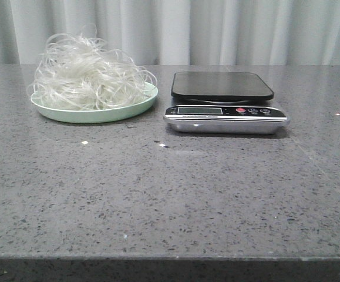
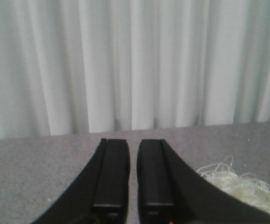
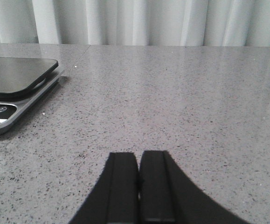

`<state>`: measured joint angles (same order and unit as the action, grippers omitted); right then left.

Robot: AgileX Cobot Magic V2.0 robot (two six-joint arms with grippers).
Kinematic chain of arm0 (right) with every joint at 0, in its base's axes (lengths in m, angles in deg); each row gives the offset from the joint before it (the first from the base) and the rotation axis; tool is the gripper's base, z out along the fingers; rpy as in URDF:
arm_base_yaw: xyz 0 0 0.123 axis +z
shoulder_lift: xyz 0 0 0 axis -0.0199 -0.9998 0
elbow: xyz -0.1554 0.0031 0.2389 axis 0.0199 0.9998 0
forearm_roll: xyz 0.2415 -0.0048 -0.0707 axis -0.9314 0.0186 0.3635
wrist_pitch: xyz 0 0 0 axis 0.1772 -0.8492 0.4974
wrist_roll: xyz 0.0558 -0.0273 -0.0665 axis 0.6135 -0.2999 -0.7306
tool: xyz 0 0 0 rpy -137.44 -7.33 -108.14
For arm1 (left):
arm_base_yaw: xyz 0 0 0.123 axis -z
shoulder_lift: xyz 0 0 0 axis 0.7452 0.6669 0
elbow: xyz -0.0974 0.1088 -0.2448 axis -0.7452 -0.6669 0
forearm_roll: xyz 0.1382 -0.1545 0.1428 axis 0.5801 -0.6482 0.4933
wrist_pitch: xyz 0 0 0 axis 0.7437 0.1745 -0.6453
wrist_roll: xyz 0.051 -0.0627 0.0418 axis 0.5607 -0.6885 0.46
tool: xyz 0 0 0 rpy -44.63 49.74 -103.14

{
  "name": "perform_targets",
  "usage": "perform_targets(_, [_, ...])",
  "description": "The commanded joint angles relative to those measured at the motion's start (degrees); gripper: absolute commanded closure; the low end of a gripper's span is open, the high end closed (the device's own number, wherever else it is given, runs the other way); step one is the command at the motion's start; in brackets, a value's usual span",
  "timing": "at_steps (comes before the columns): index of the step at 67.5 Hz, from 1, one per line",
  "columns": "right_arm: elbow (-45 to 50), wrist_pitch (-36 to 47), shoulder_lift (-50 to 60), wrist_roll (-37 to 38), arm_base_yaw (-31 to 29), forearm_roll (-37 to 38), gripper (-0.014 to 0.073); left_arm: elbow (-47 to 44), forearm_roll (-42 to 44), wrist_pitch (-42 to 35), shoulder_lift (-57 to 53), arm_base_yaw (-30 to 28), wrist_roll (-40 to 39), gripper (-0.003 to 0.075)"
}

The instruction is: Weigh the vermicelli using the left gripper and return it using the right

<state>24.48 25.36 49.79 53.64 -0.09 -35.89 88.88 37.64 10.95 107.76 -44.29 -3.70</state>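
A fluffy tangle of thin, translucent whitish vermicelli (image 1: 90, 73) sits heaped on a pale mint-green round plate (image 1: 135, 106) at the back left of a speckled grey stone table (image 1: 170, 194), loose loops spilling past the rim at the sides and back. Just to the right of the plate, apart from it, stands a digital kitchen scale (image 1: 225, 103) — a black, rounded-square weighing platform (image 1: 222, 86) over a silver base with a grey display (image 1: 199, 110), 1 red button (image 1: 241, 110) and 2 dark ones beside it. The platform carries nothing. 2 small pale crumbs (image 1: 84, 142) lie on the stone in front of the plate and scale. White pleated curtains (image 1: 216, 29) close off the scene behind the table.

Neither arm appears in the front view. In the left wrist view, the black left gripper (image 2: 133, 179) is seen above the table with its 2 fingers (image 2: 110, 175) parallel and only a narrow slot between them, gripping nothing; a fringe of the vermicelli (image 2: 237, 184) shows just past one finger. In the right wrist view, the black right gripper (image 3: 138, 179) hangs over bare stone, its fingers (image 3: 155, 184) all but touching — likewise holding nothing — with the scale (image 3: 13, 93) well off to one side.
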Motion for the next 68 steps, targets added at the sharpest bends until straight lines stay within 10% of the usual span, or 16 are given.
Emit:
perform_targets(1, [-0.5,4.9,0.9,-0.1,0.0,-0.1,0.0442,6.3,-0.7,-1.3,7.8,1.9,-0.1,0.0372])
perform_targets(14, [-0.5,4.9,0.9,-0.1,0.0,-0.1,0.0442,16.3,-0.7,4.7,22.4,6.5,-0.1,0.0164])
perform_targets(39, [-0.5,4.9,0.9,-0.1,0.0,-0.1,0.0442,34.8,-1.6,22.0,44.7,13.8,2.0,0.0134])
perform_targets(68, [-0.5,5.0,0.9,-0.1,0.0,-0.1,0.0442,37.0,-6.2,22.1,54.1,14.8,2.0,0.0078])
